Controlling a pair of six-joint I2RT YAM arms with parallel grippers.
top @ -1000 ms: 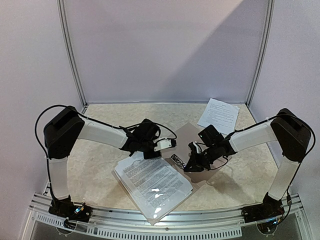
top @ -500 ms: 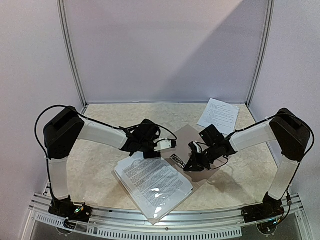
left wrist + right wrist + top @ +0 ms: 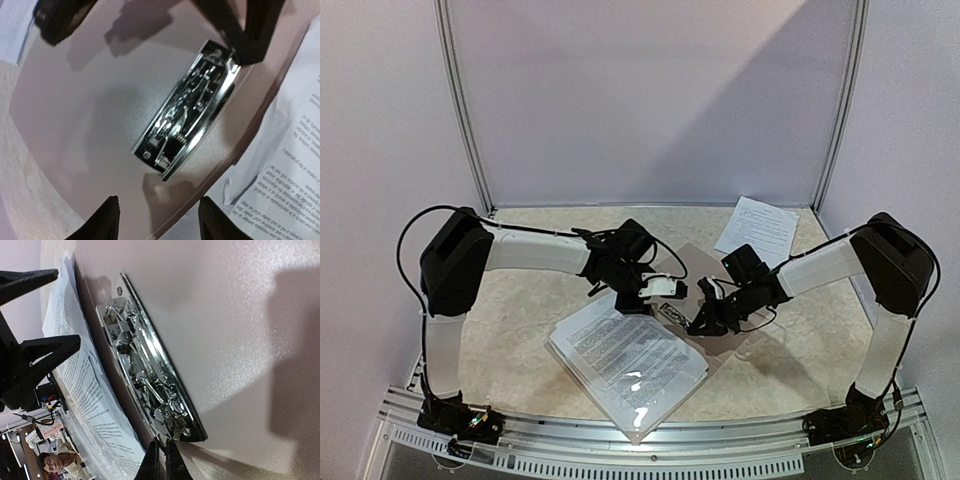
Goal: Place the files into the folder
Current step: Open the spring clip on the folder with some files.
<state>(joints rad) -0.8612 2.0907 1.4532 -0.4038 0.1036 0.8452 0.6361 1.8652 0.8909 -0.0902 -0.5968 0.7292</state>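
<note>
Chrome clip (image 3: 187, 107) of the flat tan-brown folder (image 3: 75, 125) lies 12 o'clock of the spread left gripper (image 3: 159, 222) — right gripper (image 3: 161, 462), tips pressed together, at its end

Left claw (image 3: 160, 222) hovers half open; right claw (image 3: 161, 460) is pinched closed.

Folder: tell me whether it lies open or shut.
Open. The folder shows its bare inner face with the metal clip exposed, and printed sheets lie spread beside the clip.
</note>
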